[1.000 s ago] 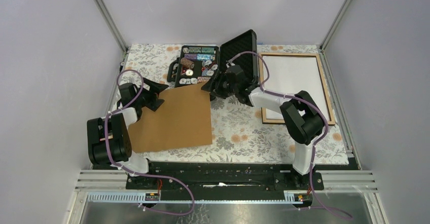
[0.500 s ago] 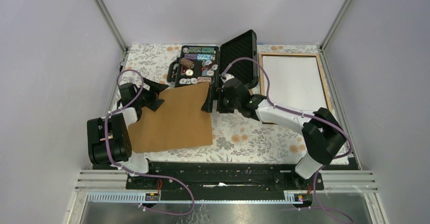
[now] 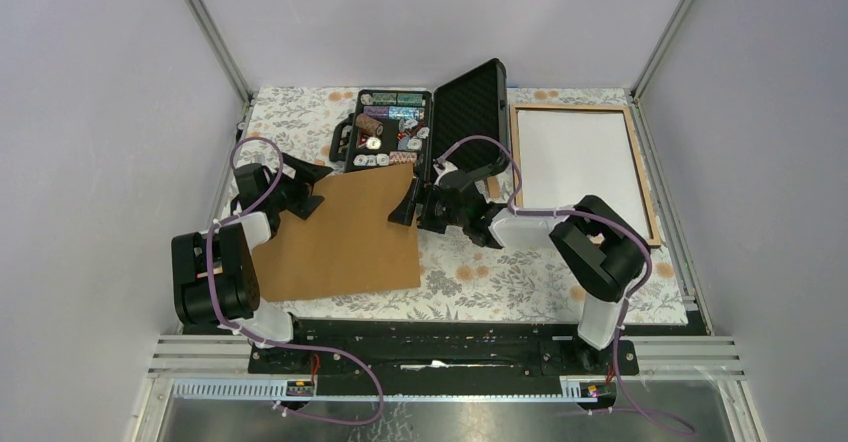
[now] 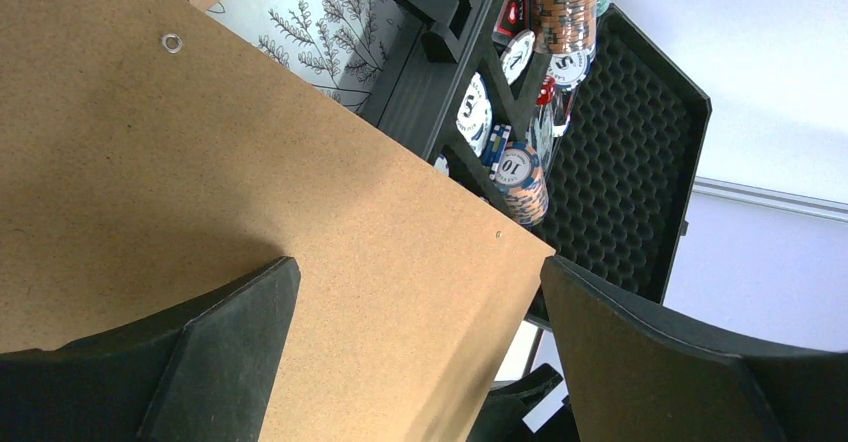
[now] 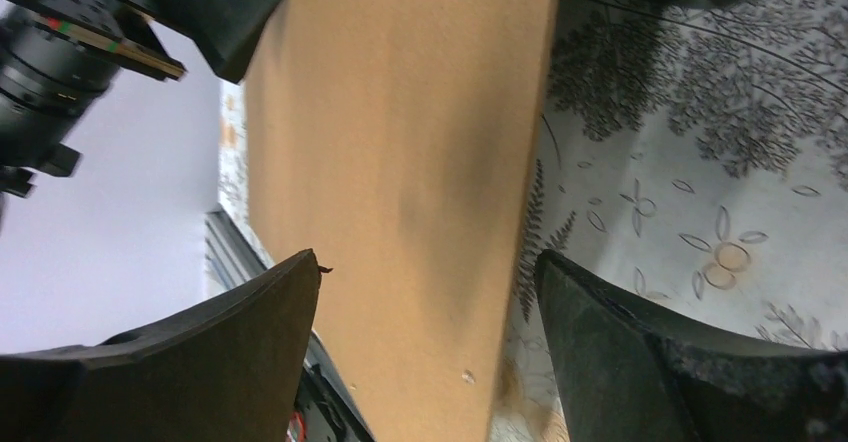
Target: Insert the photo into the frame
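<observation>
Overhead view of the floral-clothed table (image 3: 500, 262). Frame (image 3: 572, 108) lies flat at the far right, light wood side up, well apart from both grippers. Photo (image 3: 585, 162) fills its opening and shows only a plain white face.

Brown backing board (image 3: 345, 237) lies at centre-left, between the two arms. Its far edge reaches the open black poker chip case (image 3: 345, 142). The case lid (image 3: 468, 102) stands raised between the case and the frame. Stacked poker chips (image 4: 515, 167) show in the tray just beyond the board's edge.

Left gripper (image 3: 318, 188) sits at the board's far-left corner. In the left wrist view its fingers (image 4: 230, 352) are spread wide with the board's surface between them, gripping nothing.

Right gripper (image 3: 405, 200) sits at the board's right edge near the far corner. In the right wrist view its fingers (image 5: 210, 362) are likewise spread wide and straddle that edge. Contact with the board cannot be judged.
</observation>
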Available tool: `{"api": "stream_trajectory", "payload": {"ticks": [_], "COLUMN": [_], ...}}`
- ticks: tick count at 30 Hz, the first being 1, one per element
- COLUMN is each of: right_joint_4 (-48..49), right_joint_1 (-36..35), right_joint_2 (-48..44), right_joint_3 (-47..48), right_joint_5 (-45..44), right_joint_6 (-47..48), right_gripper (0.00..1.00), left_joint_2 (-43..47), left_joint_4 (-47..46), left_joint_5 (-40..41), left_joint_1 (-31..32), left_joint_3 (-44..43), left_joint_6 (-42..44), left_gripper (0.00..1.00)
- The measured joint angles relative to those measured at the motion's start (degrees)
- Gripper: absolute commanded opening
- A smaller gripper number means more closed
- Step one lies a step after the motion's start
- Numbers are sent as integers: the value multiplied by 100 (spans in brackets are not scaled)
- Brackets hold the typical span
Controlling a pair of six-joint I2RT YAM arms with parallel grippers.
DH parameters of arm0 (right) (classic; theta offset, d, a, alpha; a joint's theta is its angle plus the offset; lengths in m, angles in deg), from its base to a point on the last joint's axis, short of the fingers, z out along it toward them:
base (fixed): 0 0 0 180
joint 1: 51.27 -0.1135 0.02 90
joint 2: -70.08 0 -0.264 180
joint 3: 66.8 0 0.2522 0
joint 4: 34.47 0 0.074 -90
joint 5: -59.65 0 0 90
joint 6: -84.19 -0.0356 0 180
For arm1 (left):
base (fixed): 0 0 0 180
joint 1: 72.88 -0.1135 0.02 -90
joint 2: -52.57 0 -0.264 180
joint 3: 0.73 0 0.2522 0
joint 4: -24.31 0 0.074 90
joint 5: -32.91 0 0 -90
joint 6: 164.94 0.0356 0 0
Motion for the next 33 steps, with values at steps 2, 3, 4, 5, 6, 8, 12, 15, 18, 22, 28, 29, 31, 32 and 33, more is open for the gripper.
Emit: {"api": "stream_trajectory", "payload": {"ticks": [2,3,4,5,6,8,12,15,18,22,28,29,31,32,33], "right_joint_4": [437,651,826,1036,1211,1504,1921,2083,1847,708,-1456,-1786,-2295,-2540,-2778], "right_joint_1": [0,2,2,2,4,15,57,90,109,131,201,243,302,317,323], "right_joint_2": [81,133,192,267,326,448,632,634,466,-227,-1718,-1934,-2288,-2468,-2651], "right_joint_3": [-118,-157,-168,-173,-173,-173,-168,-101,125,785,2260,2531,2970,3189,3412], "right_joint_5": [22,33,42,44,46,61,245,435,608,848,798,772,588,450,260], "right_joint_6": [-162,-249,-323,-407,-466,-564,-721,-876,-769,-63,2142,2562,3213,3571,3978], "right_gripper": [79,75,72,67,60,39,4,0,0,0,0,0,0,0,0], "left_joint_2": [-4,-13,-26,-39,-44,-42,31,260,793,1759,3049,3185,3335,3353,3346], "left_joint_4": [-11,-22,-33,-44,-52,-66,59,673,1563,2632,3150,3241,3401,3495,3560], "left_joint_5": [-11,-22,-35,-48,-57,-76,-70,-70,-39,201,765,896,1102,1220,1327], "left_joint_1": [0,0,0,0,0,2,17,129,260,516,822,879,1012,1123,1248], "left_joint_3": [0,2,2,2,2,2,-37,-157,-586,-1700,-3067,-3191,-3364,-3458,-3517], "left_joint_6": [2,2,2,2,0,4,111,321,656,1272,1930,2026,2190,2293,2393], "left_gripper": [98,98,98,98,98,98,99,99,99,99,99,99,99,99,99]}}
